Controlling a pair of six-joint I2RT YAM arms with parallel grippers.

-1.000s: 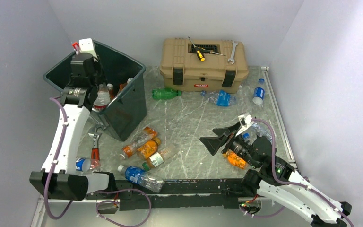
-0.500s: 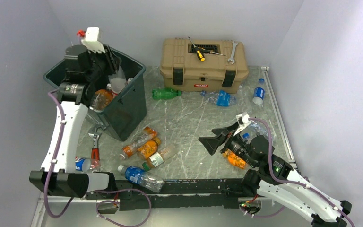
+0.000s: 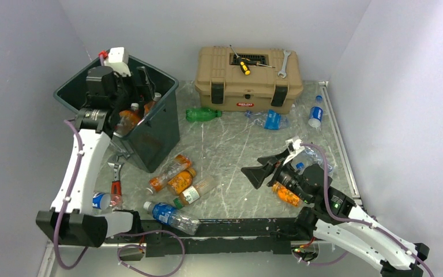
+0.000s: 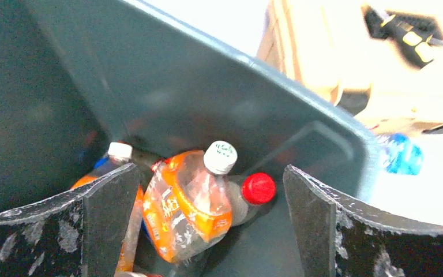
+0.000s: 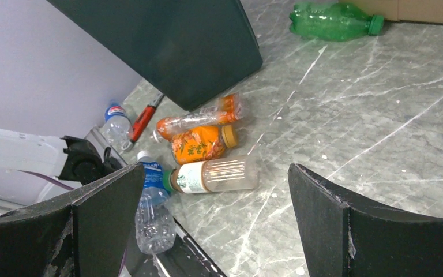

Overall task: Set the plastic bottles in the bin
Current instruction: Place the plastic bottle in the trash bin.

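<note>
My left gripper [image 3: 144,86] hangs over the dark green bin [image 3: 150,135], open, with nothing between its fingers. Below it in the bin [image 4: 207,98] lie a crushed orange-labelled bottle [image 4: 187,202] with a white cap, a red-capped bottle [image 4: 258,188] and others. My right gripper [image 3: 254,166] stands open well above the table on the right, facing a cluster of bottles: two orange ones [image 3: 176,176], a brown one [image 5: 213,176] with a green cap and a clear blue-labelled one [image 5: 150,213]. A green bottle [image 3: 203,114] and two clear ones [image 3: 271,120] [image 3: 315,115] lie near the back.
A tan toolbox [image 3: 248,81] at the back carries a yellow-handled screwdriver [image 3: 243,65] and a wrench [image 3: 283,63]. A red-handled wrench [image 3: 116,184] and a bottle [image 3: 101,201] lie beside the left arm. An orange bottle [image 3: 285,195] lies under the right arm.
My left gripper carried a clear bottle in over the bin and opened, and the bottle now lies in the bin. The right gripper has crept slightly left.
</note>
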